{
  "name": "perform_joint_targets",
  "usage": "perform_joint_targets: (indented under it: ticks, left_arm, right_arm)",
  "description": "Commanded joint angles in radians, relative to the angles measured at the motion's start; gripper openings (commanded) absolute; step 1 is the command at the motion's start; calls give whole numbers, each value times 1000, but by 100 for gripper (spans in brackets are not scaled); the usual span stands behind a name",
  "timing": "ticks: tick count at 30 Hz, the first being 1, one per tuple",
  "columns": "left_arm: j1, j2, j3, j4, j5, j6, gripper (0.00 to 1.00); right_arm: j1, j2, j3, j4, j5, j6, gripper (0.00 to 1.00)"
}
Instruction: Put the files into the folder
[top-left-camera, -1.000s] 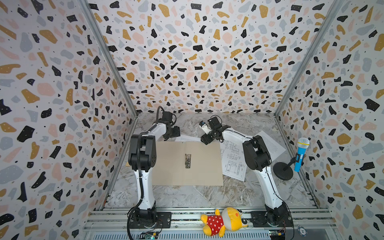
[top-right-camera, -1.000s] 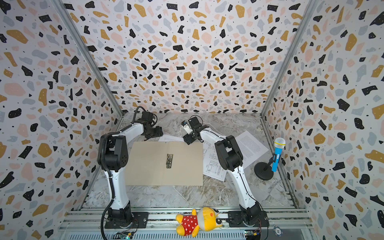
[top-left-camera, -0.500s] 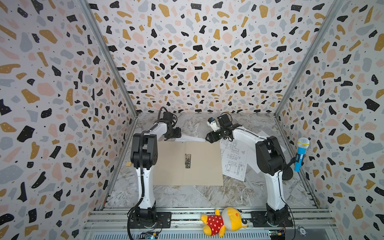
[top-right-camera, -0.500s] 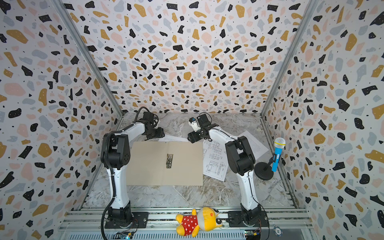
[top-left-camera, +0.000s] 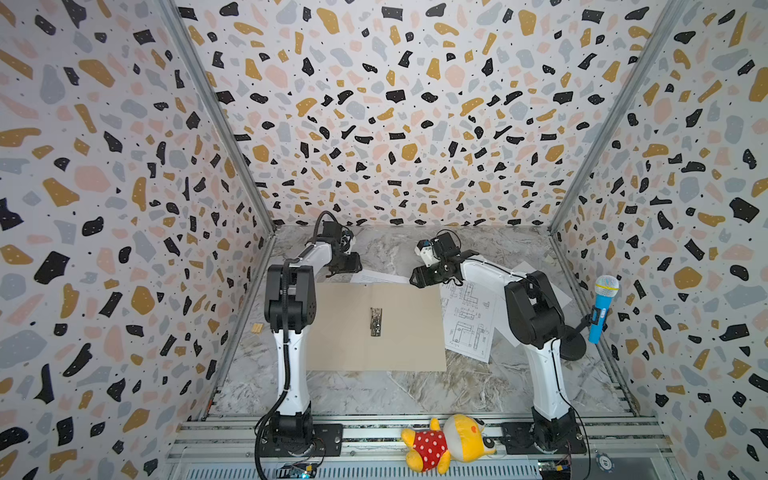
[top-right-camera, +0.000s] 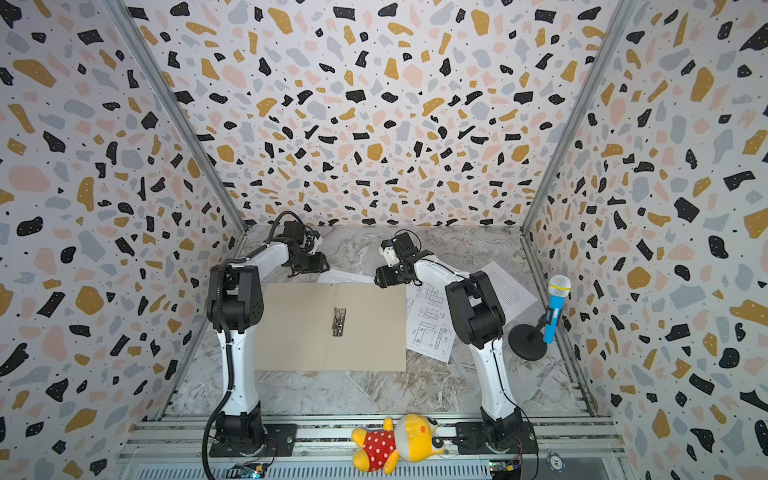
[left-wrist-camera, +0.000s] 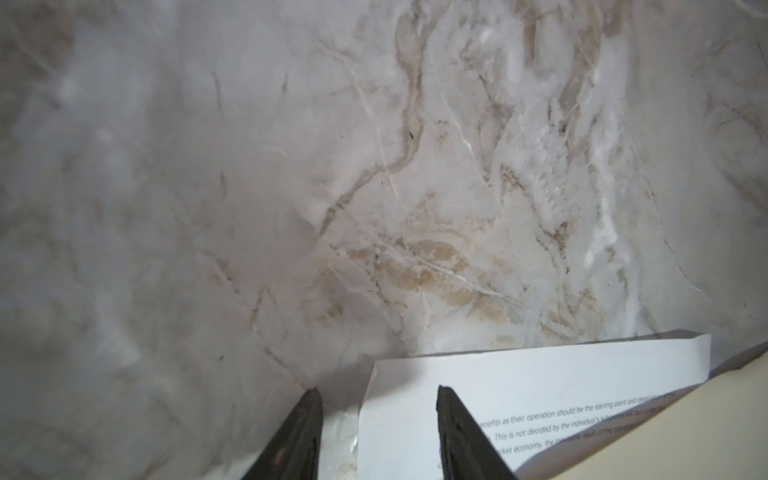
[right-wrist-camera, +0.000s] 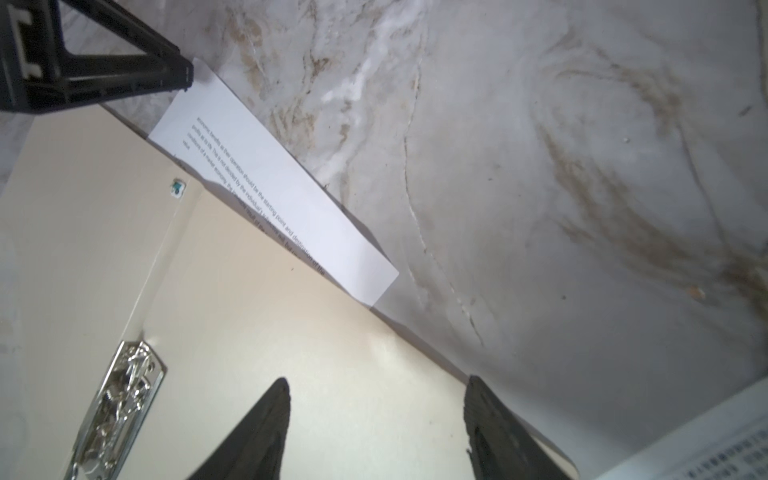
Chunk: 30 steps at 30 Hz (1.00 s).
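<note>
The folder lies open and flat. A text sheet protrudes from under its far edge. The left gripper, jaws apart, straddles that sheet's corner. The right gripper, jaws apart, hangs over the folder's far-right corner. A drawing sheet lies at its right edge, with a microphone beyond.

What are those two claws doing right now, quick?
Left gripper: open, jaws either side of a corner of the text sheet, nothing gripped.
Right gripper: open and empty, above an edge of the folder.

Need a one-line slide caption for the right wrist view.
Open right gripper over the far edge of the open folder, metal clip exposed, a printed sheet poking out from beneath.
</note>
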Motion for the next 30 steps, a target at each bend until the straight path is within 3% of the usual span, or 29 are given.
perform_joint_targets:
  ticks: [1, 7, 30]
  left_arm:
    - [-1, 37, 17, -33, 10, 50, 45]
    - [6, 49, 31, -56, 84, 96, 41]
    - [41, 69, 21, -81, 80, 130, 11]
  right_arm:
    - [5, 37, 76, -54, -15, 28, 66]
    - [8, 62, 107, -97, 3, 1, 66]
    - [-1, 95, 188, -188, 39, -69, 66]
